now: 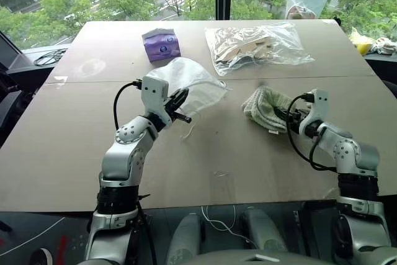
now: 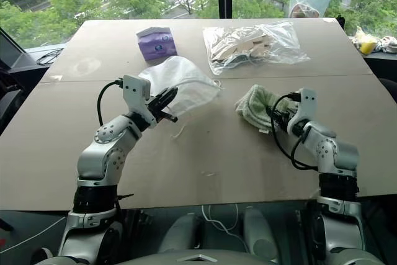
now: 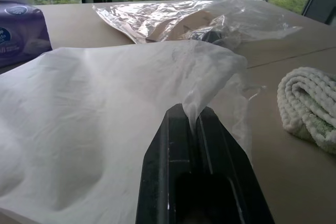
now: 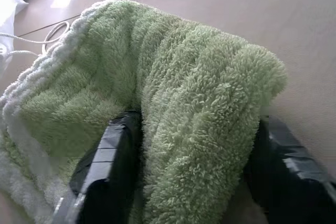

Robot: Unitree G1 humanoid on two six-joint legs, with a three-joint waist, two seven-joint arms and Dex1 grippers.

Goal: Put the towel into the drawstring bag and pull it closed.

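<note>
The left pincer (image 1: 181, 107) sits left of centre in the head view, its two black fingers pressed together on a pinch of the thin white bag (image 1: 189, 82). In the left wrist view the fabric (image 3: 105, 129) rises out of the closed fingertips and spreads wide over the counter (image 1: 205, 159). A thin white cord (image 1: 188, 132) trails onto the counter just below the pincer.

The right pincer (image 2: 277, 120) is right of centre, at the near edge of the pale-green towel (image 2: 254, 106), which lies bunched on the counter, a small gap from the bag. In the right wrist view a thick fold of the towel (image 4: 199, 114) stands between the two black fingers (image 4: 107, 156), one on each side of the fold; the jaws are partly closed around it, and whether they press it firmly I cannot tell.

At the upper middle of the frame lie a purple tissue pack (image 1: 160, 44) and a clear plastic bag (image 1: 257, 44) of beige items.
</note>
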